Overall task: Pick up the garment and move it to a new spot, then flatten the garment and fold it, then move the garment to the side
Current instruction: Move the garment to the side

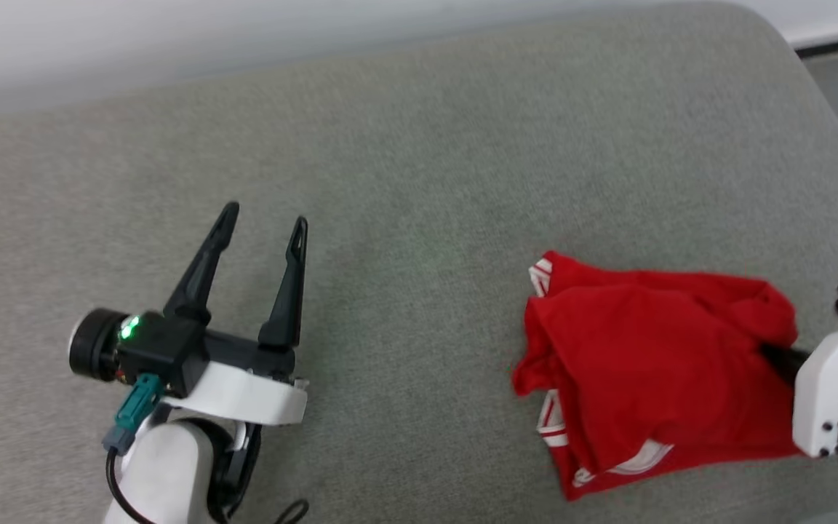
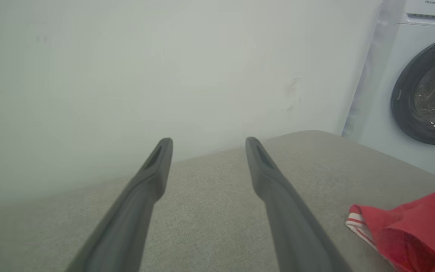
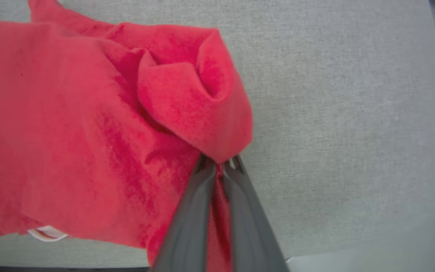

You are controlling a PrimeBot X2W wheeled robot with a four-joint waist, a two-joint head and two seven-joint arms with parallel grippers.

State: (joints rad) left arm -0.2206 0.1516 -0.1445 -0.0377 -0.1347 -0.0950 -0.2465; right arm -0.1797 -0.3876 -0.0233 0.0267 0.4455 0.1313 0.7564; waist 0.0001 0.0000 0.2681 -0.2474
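Grey, coarse-woven cushion (image 1: 419, 145) with rounded corners carries the garment (image 1: 652, 364), a crumpled soft red heap with white striped trim. The right gripper (image 3: 219, 163) reaches into the garment's edge, jaws clamped on a red fold. Well apart from the garment, the left gripper (image 1: 265, 215) hovers, jaws spread.

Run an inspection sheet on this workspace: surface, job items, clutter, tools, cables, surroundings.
Surface: grey fabric pad, far right corner rounded.
Job's things: red shirt, crumpled in a heap on the pad's right side, white striped trim showing.
Clutter: nothing seen.
Tools: left tool open, holding nothing, over the pad's left side; right tool shut on a fold at the shirt's right edge.
Cables: black cable with teal plug at the left wrist.
Surroundings: white wall behind the pad; washing machine beyond its corner.
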